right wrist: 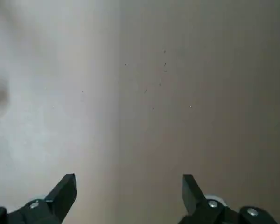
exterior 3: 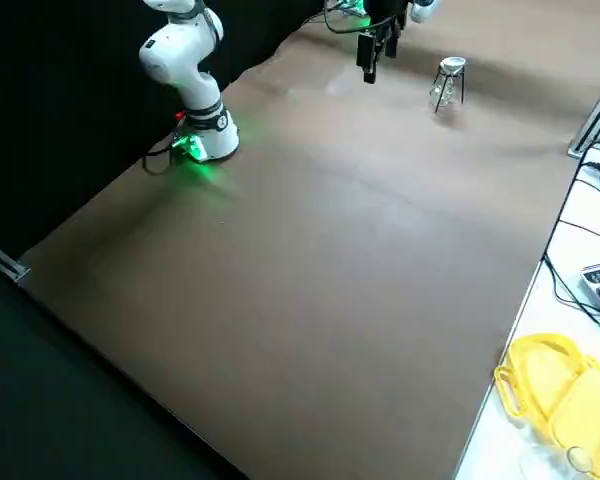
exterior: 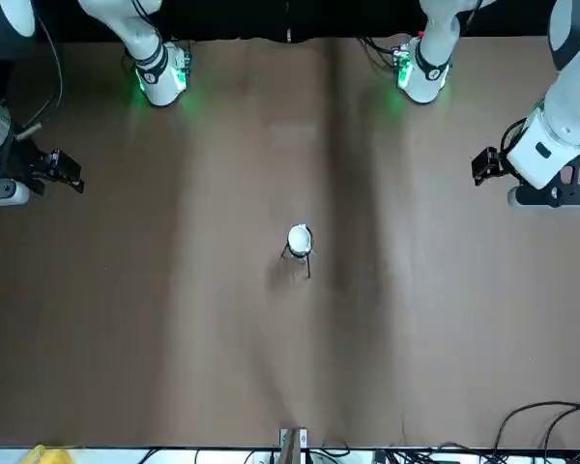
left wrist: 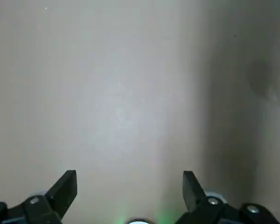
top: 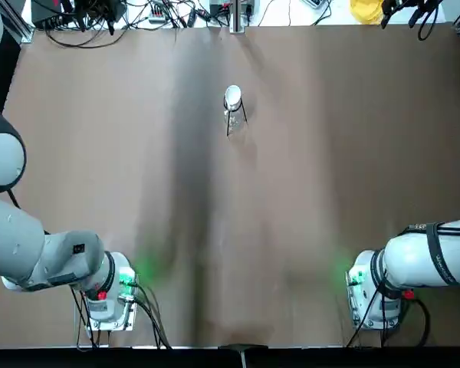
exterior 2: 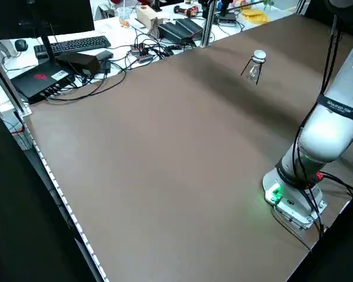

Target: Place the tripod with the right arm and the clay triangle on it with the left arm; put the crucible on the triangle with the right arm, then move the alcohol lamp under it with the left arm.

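The black wire tripod (top: 235, 121) stands at the far middle of the table. The white crucible (top: 232, 96) sits on its ring, also seen in the front view as the crucible (exterior: 300, 238). Clear glass of the alcohol lamp (exterior 2: 254, 71) glints between the legs, under the cup. The clay triangle is hidden beneath the crucible. My left gripper (left wrist: 129, 176) is open over bare table, drawn back to the left side (exterior: 483, 164). My right gripper (right wrist: 129, 178) is open too, held off at the right side (exterior: 63, 172). Both are far from the tripod.
Cables, a keyboard and boxes (exterior 2: 76, 56) lie on the white bench beyond the table's far edge. A yellow object (exterior 3: 550, 385) rests on that bench as well. The arm bases (top: 111, 295) (top: 372, 295) stand at the near edge.
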